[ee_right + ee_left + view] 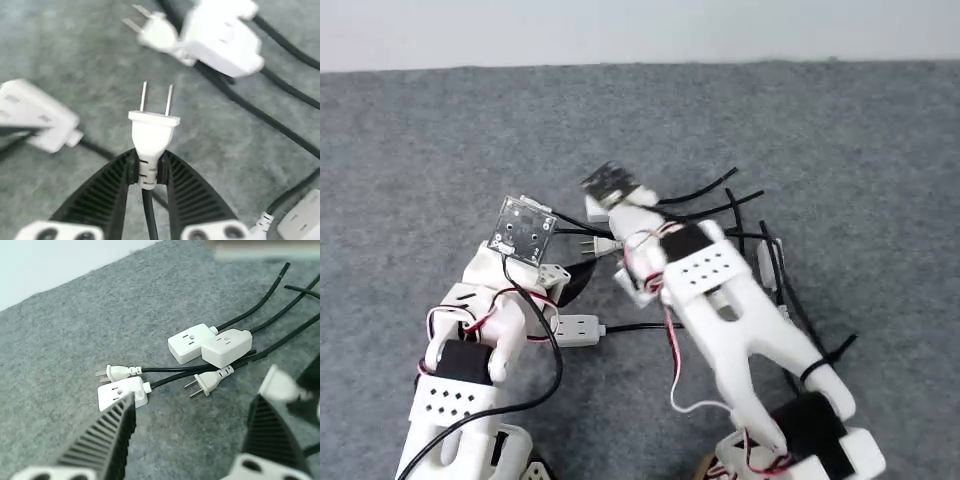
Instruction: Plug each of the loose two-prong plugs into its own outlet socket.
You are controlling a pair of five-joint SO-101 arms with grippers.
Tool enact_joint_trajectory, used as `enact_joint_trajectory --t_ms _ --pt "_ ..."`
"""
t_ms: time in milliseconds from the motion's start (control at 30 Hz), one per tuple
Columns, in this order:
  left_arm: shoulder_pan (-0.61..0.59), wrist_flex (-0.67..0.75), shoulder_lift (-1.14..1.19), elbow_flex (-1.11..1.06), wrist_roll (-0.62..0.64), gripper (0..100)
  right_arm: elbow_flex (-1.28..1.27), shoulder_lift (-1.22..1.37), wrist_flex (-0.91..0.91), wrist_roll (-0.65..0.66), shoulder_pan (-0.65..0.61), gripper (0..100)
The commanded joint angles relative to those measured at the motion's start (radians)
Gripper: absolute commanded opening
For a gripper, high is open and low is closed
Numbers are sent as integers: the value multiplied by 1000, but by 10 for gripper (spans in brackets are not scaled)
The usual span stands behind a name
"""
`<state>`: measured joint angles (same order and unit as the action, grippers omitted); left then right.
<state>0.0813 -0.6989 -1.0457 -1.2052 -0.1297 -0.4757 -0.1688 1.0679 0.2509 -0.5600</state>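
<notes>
Right gripper [147,167] pinches the light, rigid plug [152,131] by its ribbed neck [148,176], prongs [144,97] clear, cord [148,215] likely tugging; left gripper [194,405] hangs open.

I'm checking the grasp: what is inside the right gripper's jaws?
The right gripper is shut on a white two-prong plug, prongs pointing away. Its black cord trails back; the jaws cover the sides of the plug's neck.

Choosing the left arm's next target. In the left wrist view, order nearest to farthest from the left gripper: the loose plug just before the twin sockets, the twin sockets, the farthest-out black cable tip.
1. Loose plug: just ahead of the open left gripper.
2. Twin sockets: side by side, right behind that plug.
3. Cable tip: farthest, well beyond the sockets.
</notes>
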Motion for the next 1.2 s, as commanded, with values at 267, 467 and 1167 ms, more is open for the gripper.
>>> enact_joint_trajectory --t_ms 267,467,1167 --pt "-9 31 -12 8 6 351 49 -171 90 17 -64 8" --pt "-2 32 -9 8 17 351 49 -225 122 17 -87 8" --pt "14 95 -6 -39 32 351 51 -326 194 20 -124 8"
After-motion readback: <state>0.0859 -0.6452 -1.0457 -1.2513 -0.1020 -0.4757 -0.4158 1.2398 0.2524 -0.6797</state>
